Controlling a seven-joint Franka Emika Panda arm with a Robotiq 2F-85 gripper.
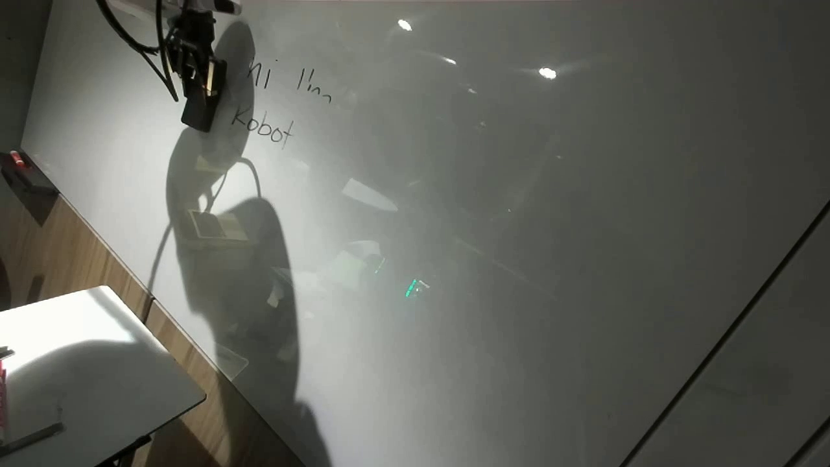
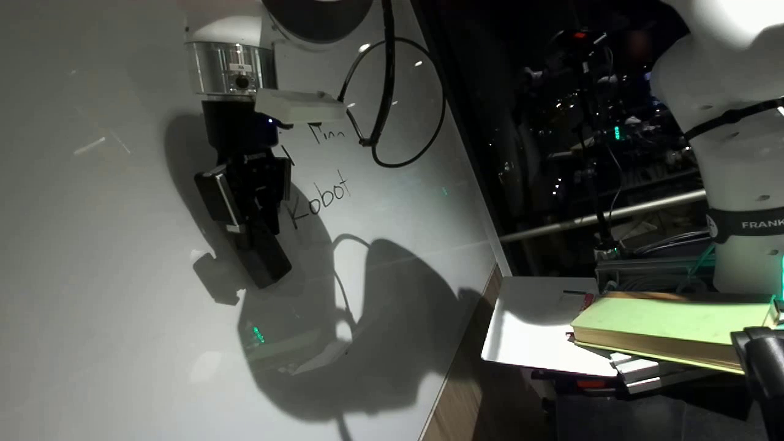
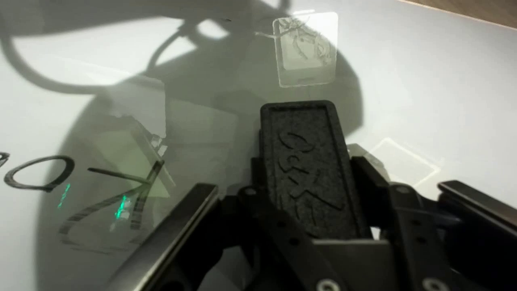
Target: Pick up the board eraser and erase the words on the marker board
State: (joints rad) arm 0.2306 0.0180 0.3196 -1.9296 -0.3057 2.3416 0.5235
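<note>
My gripper (image 3: pixel 309 169) is shut on the board eraser (image 3: pixel 303 145), a dark block with scratched marks on its face, pinched by its long sides. In both exterior views the eraser (image 1: pixel 196 115) (image 2: pixel 263 260) points downward out of the gripper (image 2: pixel 252 229) in front of the marker board (image 1: pixel 519 272). Whether it touches the board I cannot tell. Dark handwritten words (image 1: pixel 262 126) stand in two lines beside the gripper, on its right in both exterior views; the arm partly covers the upper line there (image 2: pixel 327 133). The wrist view has big letters (image 3: pixel 147 182) left of the eraser.
A white tabletop (image 1: pixel 110 383) with a red object (image 1: pixel 2 395) stands below the board. Wood panelling (image 1: pixel 91 250) borders the board's lower edge, where a dark holder (image 1: pixel 29 175) sits. A yellow-green book (image 2: pixel 661 321) lies near the robot's base. A cable (image 2: pixel 442 104) loops beside the wrist.
</note>
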